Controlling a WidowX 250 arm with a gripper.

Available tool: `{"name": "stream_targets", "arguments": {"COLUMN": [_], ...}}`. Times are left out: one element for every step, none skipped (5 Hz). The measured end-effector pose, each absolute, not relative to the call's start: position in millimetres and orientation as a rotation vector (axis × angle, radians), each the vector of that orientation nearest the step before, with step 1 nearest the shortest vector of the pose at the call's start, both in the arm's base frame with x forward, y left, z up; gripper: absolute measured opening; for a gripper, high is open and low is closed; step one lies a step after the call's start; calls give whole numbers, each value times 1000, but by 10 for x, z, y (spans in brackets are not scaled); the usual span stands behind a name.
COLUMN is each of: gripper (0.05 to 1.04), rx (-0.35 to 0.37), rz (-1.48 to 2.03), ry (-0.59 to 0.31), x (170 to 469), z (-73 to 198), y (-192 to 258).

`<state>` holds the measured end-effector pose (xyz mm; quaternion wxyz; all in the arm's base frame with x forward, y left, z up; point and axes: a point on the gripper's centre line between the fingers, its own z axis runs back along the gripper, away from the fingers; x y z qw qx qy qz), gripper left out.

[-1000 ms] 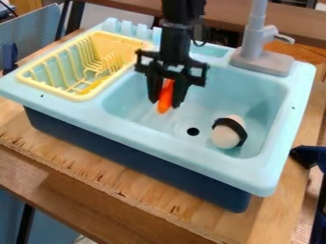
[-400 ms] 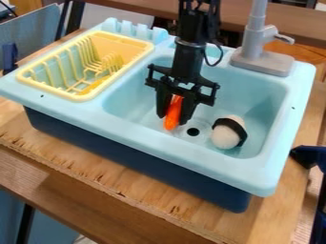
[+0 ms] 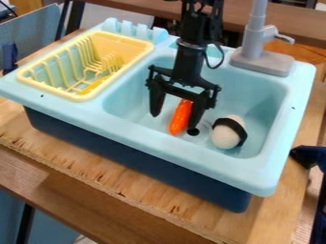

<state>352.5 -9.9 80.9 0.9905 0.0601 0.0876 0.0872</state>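
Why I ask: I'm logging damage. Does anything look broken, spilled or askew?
The plywood's front edge, below the sink, looks ragged and chipped. Nothing else stands out: no spill shows, and the orange piece lies in the sink by the open gripper.

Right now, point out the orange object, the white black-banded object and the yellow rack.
Orange object (image 3: 179,119): camera view, its middle.
White black-banded object (image 3: 224,137): camera view, its pale near end.
Yellow rack (image 3: 121,44): camera view, solid far panel.
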Motion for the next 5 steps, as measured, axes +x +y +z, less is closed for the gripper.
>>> {"name": "stream_targets", "arguments": {"gripper": [1001,1001,1001,1001,1001], "rx": [140,161,158,102,4], "rz": [230,225,196,137,138], "ry": [70,-19,-104,-83,20], "x": [3504,3413,3319,3207,3159], "z": [1246,1648,1967,1964,1839], "y": [-39,-129,-253,-400,-419]}}
